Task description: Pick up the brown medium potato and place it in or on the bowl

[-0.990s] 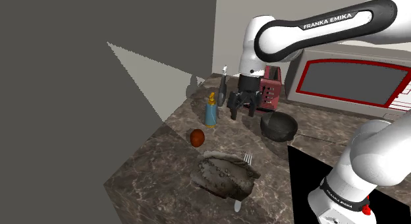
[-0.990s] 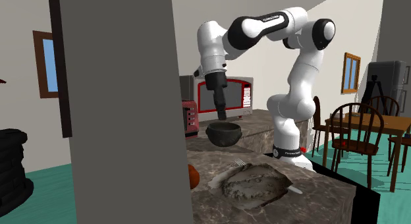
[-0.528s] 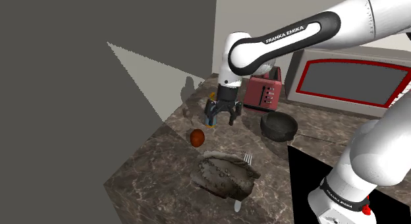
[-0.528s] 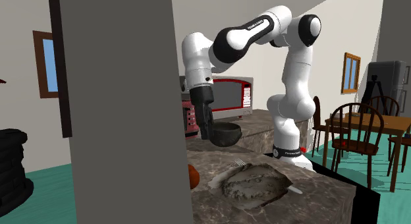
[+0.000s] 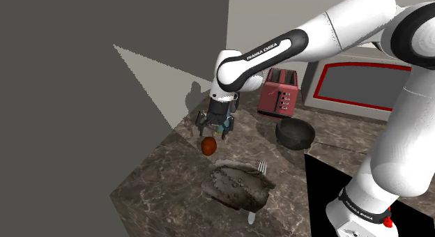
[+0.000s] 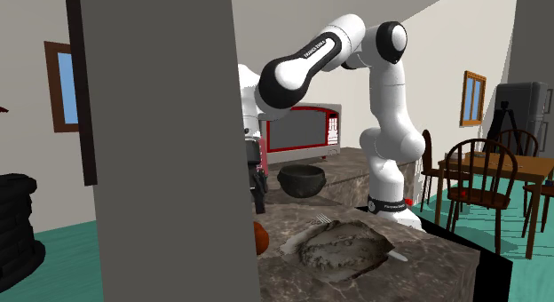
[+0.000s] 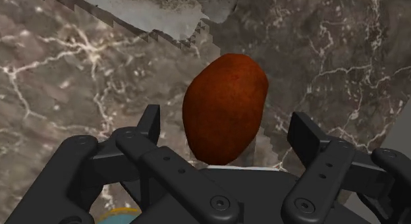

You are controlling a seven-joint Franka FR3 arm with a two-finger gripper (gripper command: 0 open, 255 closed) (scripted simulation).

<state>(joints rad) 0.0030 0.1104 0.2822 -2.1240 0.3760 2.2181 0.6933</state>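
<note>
Reading FRANKA EMIKA, the arm holds its end effector wide above the potato.

White arm: glossy rounded segments. Black band on forearm, white "FRANKA EMIKA" lettering. Black collar near base. All-black gripper: blocky fingers, round screw heads on linkage.

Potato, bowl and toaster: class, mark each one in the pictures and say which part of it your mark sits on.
potato [image 7: 224,107], wrist view, the middle of its brown skin.
bowl [image 5: 293,139], shoulder view, its dark outer wall.
toaster [image 5: 280,97], shoulder view, its red side face.
</note>
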